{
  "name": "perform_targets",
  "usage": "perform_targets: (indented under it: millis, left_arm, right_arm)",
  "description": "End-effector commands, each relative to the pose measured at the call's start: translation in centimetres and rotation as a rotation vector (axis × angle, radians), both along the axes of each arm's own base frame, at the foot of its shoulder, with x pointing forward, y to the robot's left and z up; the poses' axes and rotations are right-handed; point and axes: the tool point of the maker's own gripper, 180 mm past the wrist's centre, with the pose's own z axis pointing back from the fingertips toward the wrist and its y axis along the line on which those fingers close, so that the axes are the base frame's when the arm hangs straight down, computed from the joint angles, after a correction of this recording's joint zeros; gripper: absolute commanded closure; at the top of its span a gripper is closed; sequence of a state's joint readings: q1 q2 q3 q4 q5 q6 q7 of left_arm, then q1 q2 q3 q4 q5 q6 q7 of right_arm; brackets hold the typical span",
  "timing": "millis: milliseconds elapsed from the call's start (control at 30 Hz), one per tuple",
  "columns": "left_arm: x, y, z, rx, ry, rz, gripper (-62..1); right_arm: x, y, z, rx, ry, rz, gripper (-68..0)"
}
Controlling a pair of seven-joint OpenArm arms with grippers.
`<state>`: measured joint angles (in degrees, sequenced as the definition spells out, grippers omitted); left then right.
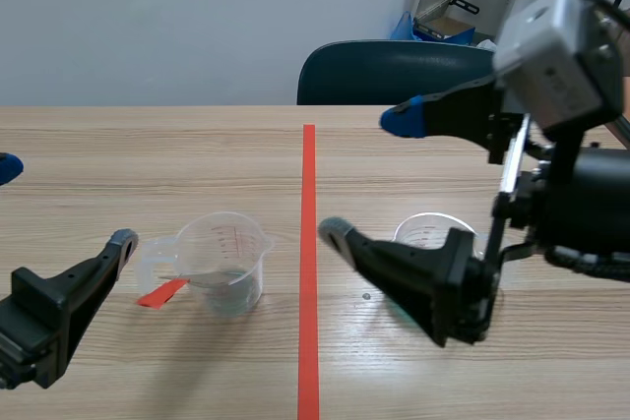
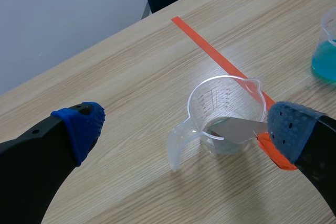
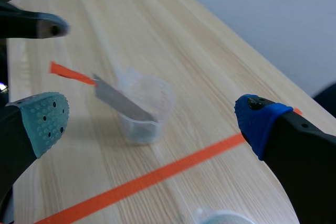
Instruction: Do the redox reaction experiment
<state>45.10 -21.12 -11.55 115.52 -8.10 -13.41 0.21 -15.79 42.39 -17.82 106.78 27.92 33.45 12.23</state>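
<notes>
The left claw (image 1: 64,204) is released, with its fingers spread wide. It sits low over the bench (image 1: 177,145), just beside the clear beaker (image 1: 224,261). This beaker stands upright, left of the orange-red tape line (image 1: 308,243). A metal strip (image 2: 237,129) leans inside it (its orange-red end juts out over the rim). The right claw (image 1: 366,176) is likewise released and raised, right of the line. A second beaker (image 2: 326,51), holding blue liquid, stands partly hidden behind the right claw's lower finger.
</notes>
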Motion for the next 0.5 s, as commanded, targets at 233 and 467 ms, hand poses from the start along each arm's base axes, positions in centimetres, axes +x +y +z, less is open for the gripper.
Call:
perform_targets:
  millis: [233,467]
  left_arm:
    - [0.0,-0.5,0.9,-0.023,-0.022,-0.006,-62.3]
    - [0.0,-0.5,0.8,-0.022,-0.019,-0.005,-62.3]
  right_arm:
    - [2.3,-7.4,3.1,0.088,-0.012,-0.255,-67.9]
    - [1.3,-9.9,3.6,0.046,-0.010,-0.327,-67.9]
